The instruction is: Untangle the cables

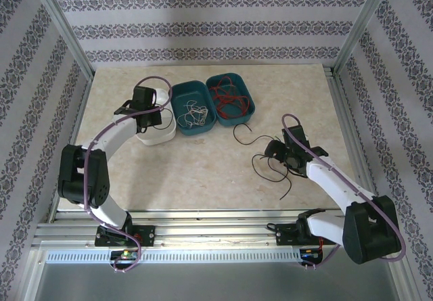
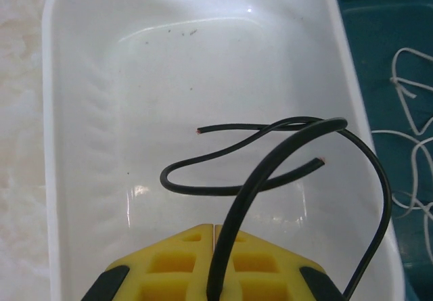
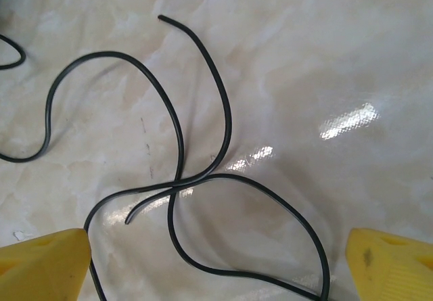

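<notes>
a: looking for the cables first. where are they?
b: mostly sorted by colour. the black cables [image 1: 267, 169] lie loose on the marble-patterned table [image 1: 203, 179], right of the middle, in thin loops. in the right wrist view they cross one another on the bare surface.
a: and the other colours?
b: the white wires [image 1: 193, 116] sit in the middle teal tray [image 1: 203, 129], and the red wires [image 1: 227, 95] in the right teal tray [image 1: 245, 117]. both trays are at the far side of the table, side by side and touching.
a: anything left of them?
b: a white tray [image 2: 81, 111], just beside the middle teal one. one black cable [image 2: 270, 172] curls inside it, with both cut ends showing copper. i cannot tell whether the ends rest on the tray floor.
a: what is the left gripper doing?
b: the left gripper [image 2: 214, 260] hangs over the white tray. its yellow fingers [image 2: 169, 267] are pressed together on that black cable, which rises from between them and arcs over toward the far side.
a: and the right one?
b: the right gripper [image 3: 216, 274] is low over the table at the black loops, spread wide. one yellow fingertip [image 3: 44, 264] shows at the left and the other at the right, with nothing between them but cable lying on the table.
</notes>
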Action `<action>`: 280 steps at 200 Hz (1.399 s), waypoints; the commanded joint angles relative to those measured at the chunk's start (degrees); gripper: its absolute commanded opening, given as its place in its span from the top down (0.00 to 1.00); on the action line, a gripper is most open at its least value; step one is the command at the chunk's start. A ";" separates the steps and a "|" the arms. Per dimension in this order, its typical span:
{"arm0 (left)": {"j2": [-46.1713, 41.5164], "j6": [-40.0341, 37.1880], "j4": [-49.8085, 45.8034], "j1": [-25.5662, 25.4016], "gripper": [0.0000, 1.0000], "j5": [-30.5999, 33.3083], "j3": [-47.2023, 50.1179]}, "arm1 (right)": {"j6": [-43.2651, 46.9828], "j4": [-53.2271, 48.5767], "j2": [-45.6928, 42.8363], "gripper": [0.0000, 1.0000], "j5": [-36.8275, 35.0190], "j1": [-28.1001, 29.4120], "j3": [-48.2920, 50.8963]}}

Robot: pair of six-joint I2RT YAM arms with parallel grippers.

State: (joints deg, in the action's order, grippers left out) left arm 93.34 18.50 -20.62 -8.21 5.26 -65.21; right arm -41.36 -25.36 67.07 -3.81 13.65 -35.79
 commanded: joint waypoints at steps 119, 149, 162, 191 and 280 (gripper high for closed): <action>-0.31 3.33 -3.37 2.29 0.59 -0.92 -2.93 | 3.42 -2.68 3.95 0.22 0.83 -1.52 -4.44; -6.82 4.49 -4.49 0.94 0.50 -0.32 -3.15 | 3.64 -2.52 3.73 0.24 1.38 -2.47 -4.63; -9.53 5.00 -4.48 -1.12 0.49 0.75 -3.27 | 3.88 -2.50 4.16 0.28 1.75 -2.89 -4.81; -12.03 5.46 -1.52 -9.07 0.44 0.87 -3.38 | 4.20 -2.15 5.25 0.40 2.05 -3.80 -5.20; 13.95 0.06 10.57 -35.03 0.43 -8.02 -16.41 | 5.71 -1.11 9.10 0.54 3.40 -7.36 -7.80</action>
State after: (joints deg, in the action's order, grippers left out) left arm 100.40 21.50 -12.93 -38.65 0.82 -75.59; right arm -36.82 -26.74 75.22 -1.32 7.40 -42.17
